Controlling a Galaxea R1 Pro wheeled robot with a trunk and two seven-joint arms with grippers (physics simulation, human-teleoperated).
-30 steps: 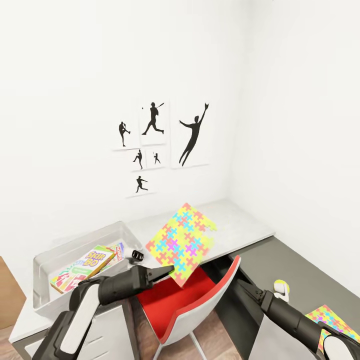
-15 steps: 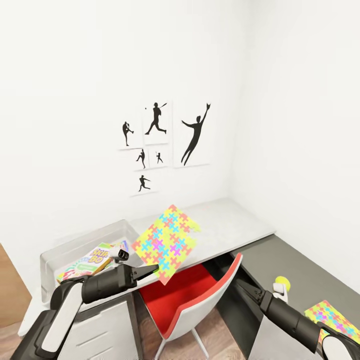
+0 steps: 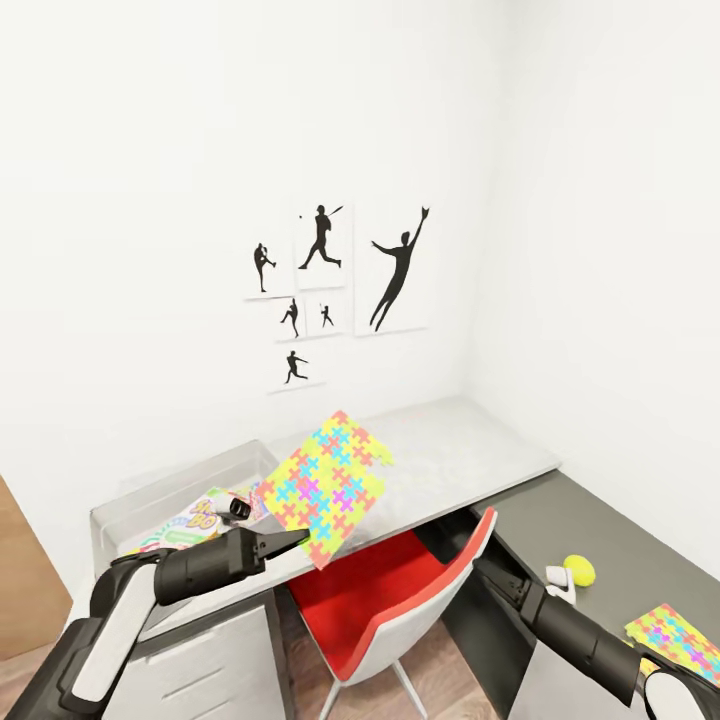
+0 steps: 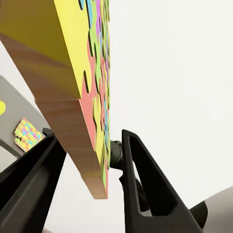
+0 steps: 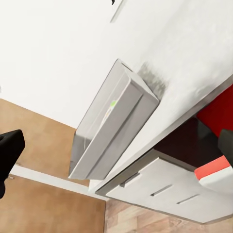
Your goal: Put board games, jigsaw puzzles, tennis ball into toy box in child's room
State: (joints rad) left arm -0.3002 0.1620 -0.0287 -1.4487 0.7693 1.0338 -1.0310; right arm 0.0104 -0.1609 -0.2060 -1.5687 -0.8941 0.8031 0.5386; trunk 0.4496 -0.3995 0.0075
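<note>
As the left gripper [image 3: 300,541] reached forward above the near edge of the desk [image 3: 450,450], it was closed on the lower corner of a puzzle board [image 3: 325,487]. In the left wrist view the two black fingers [image 4: 141,179] stood on both sides of the board's [image 4: 92,111] edge and pressed it between them. The board was lifted clear of the desk and tilted, with its coloured face toward the camera and its long side rising up and away from the gripper toward the wall. It hung just beside the right end of the plastic bin [image 3: 130,505], which stood on the left part of the desk. Inside the bin lay a printed game box [image 3: 190,520], and the edge of a further box showed next to it. Under the board stood a red chair [image 3: 390,610].

The right arm [image 3: 570,630] stretched over the lower dark section of the desk; I cannot tell if the right gripper [image 3: 557,584] was open or closed. A yellow-green ball [image 3: 578,569] lay just beside its tip, and a second puzzle board [image 3: 680,640] lay flat near the right edge. On the far wall hung black silhouette pictures [image 3: 340,290].
</note>
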